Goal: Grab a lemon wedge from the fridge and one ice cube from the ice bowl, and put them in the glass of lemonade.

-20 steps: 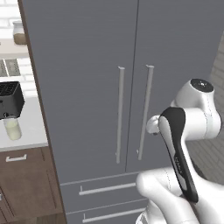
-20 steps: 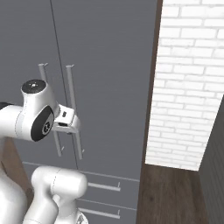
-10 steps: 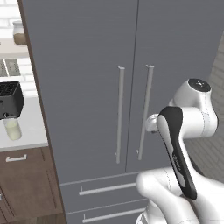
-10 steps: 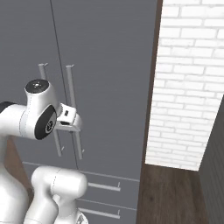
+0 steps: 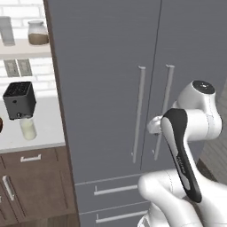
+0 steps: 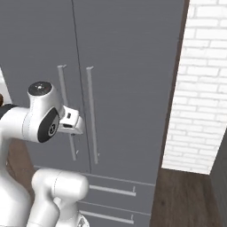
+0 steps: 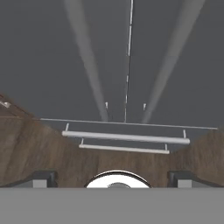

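Note:
The fridge (image 5: pixel 106 80) stands with both doors shut, so the lemon wedge is hidden. My gripper (image 7: pixel 113 178) hovers in front of the two vertical bar handles (image 6: pixel 90 113), close to the seam between the doors. Its fingertips (image 7: pixel 41 178) sit wide apart, open, with nothing between them. In the right base view the gripper (image 6: pixel 73 128) hangs beside the left door's handle (image 6: pixel 63 106). The glass of lemonade (image 5: pixel 28 128) stands on the counter in front of the black toaster (image 5: pixel 18 99). A sliver of the ice bowl (image 5: pixel 1 125) shows at the left edge.
Two drawers with horizontal handles (image 7: pixel 127 136) lie below the doors. A white brick wall (image 6: pixel 199 88) closes in on the fridge's right side. Brown cabinets (image 5: pixel 31 186) sit under the counter, and a shelf with jars (image 5: pixel 36 33) hangs above it.
The arm has barely shifted, but my base has turned a little to the left. The jaws stay open.

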